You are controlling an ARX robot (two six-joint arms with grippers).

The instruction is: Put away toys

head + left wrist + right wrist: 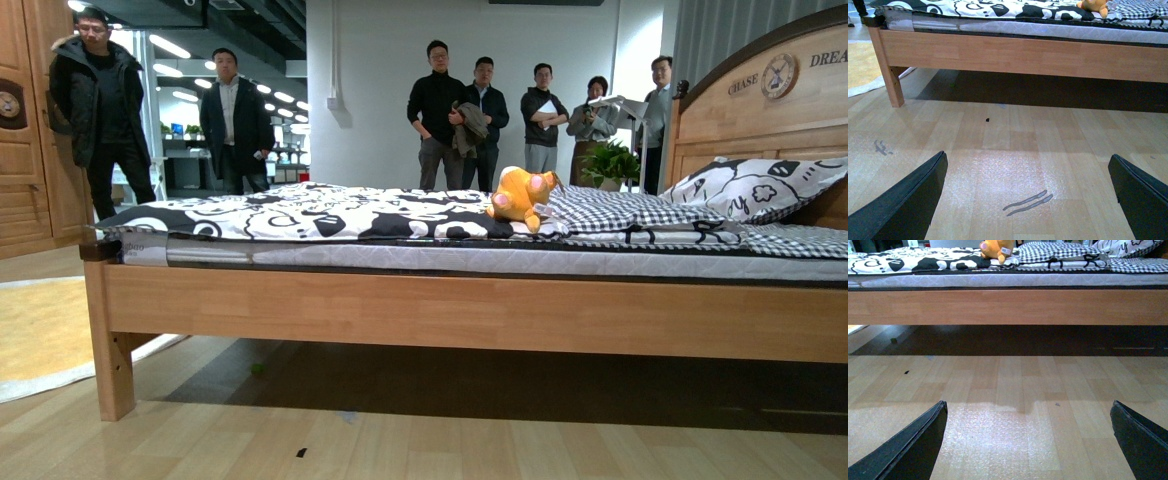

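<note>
While the left gripper (1028,162) and right gripper (1028,405) gape over open floor (1013,135) before the bed rail (450,315), the plush toy (520,195) lies back from the mattress (400,258) edge, pink pads facing the robot, long axis unclear

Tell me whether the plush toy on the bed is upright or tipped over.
Tipped over, it appears. The plush toy lies slumped on the bed, pink paw pads turned outward, rather than sitting up.
</note>
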